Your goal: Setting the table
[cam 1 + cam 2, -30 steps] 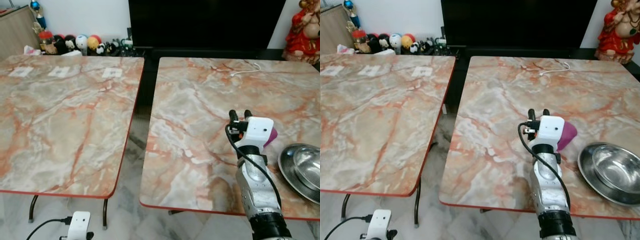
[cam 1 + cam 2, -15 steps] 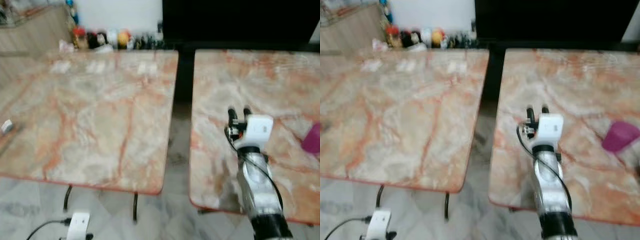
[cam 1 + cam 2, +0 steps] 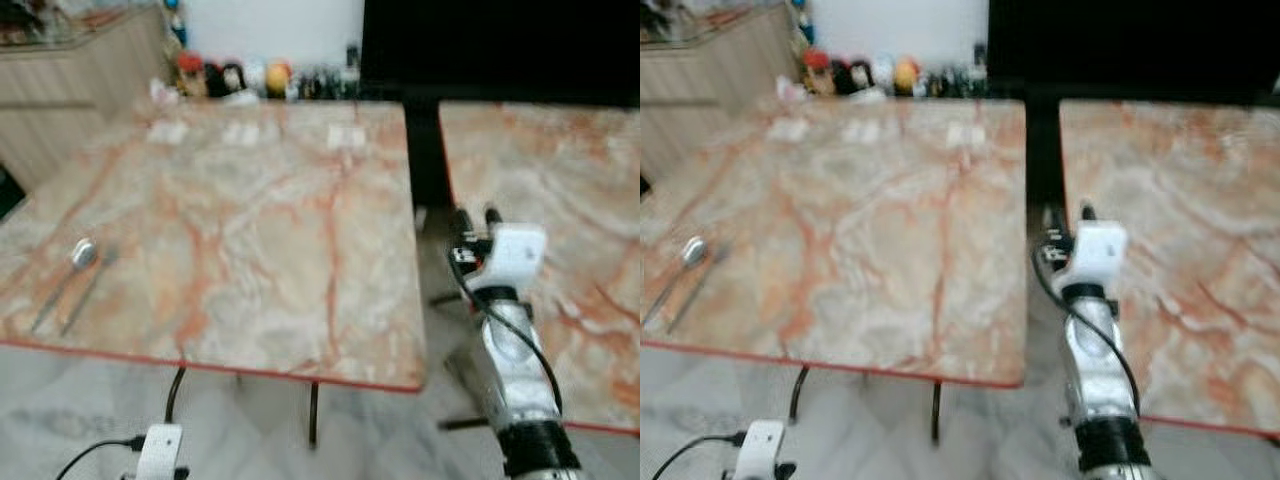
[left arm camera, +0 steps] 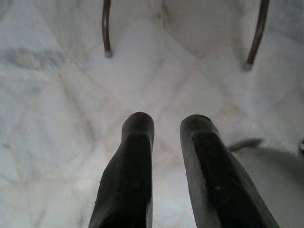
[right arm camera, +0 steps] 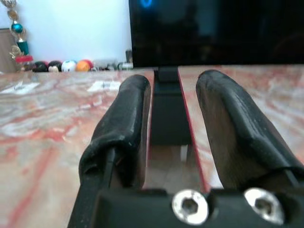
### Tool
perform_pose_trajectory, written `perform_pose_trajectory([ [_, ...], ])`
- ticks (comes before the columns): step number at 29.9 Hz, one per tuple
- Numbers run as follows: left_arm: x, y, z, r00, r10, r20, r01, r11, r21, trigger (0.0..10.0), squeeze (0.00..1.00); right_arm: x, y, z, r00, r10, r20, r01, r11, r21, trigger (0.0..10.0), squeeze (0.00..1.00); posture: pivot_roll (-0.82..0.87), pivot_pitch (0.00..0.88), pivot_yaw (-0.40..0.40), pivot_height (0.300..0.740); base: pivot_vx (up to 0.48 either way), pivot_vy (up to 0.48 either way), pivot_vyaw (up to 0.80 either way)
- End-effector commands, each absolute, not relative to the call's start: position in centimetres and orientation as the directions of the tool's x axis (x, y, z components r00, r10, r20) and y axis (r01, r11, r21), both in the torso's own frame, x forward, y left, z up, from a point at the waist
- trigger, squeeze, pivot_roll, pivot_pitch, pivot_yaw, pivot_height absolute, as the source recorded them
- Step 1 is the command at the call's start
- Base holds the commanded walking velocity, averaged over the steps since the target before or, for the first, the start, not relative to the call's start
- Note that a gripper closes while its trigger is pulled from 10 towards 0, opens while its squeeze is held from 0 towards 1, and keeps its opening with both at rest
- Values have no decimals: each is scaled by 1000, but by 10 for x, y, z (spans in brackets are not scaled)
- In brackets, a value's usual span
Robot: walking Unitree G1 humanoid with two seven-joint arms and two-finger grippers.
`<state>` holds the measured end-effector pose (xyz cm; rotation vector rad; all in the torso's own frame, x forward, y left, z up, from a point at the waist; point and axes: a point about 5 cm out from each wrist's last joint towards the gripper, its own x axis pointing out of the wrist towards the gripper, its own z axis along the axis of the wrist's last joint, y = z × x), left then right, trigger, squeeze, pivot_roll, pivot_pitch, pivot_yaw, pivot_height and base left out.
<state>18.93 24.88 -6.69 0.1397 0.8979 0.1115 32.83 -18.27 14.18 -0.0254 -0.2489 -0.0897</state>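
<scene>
Marble in pink, orange and grey covers two tabletops that stand side by side with a dark gap between them: the left tabletop (image 3: 250, 210) and the right tabletop (image 3: 560, 200), each edged in red. Near the left edge of the left tabletop lie two pieces of cutlery, a spoon (image 3: 62, 280) and a fork (image 3: 88, 290), close together and roughly parallel; the picture is blurred, so finer detail cannot be told. Three small white paper squares (image 3: 240, 133) sit in a row toward the far side of the same tabletop. Behind it, a row of small round figurines (image 3: 235, 78) lines the base of the wall, beside a large black screen (image 3: 500, 45).

One raised arm carries the right gripper (image 3: 476, 214), held in the air over the gap between the two tabletops, by the inner edge of the right one. In the right wrist view its two black fingers (image 5: 124, 123) stand slightly apart with nothing between them.

Low down hangs the left gripper (image 4: 167, 124), its two fingers (image 4: 135, 156) parted a little and empty, pointing at the pale marble floor (image 4: 57, 109), where two table legs (image 4: 106, 28) stand.
</scene>
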Motion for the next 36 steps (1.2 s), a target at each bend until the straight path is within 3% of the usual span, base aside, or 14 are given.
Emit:
perform_pose_trajectory([
  [1,184,255,-68,603,172,-779,-51,983,177,10000,0,331,-173,146,963,-67,261,70,998,-4,10000,0,86,0,1,740,0,480,0],
  [36,184,256,-67,604,179,-776,-67,982,175,10000,0,333,-166,145,964,-59,261,64,998,-12,10000,0,98,0,-4,740,0,480,0],
])
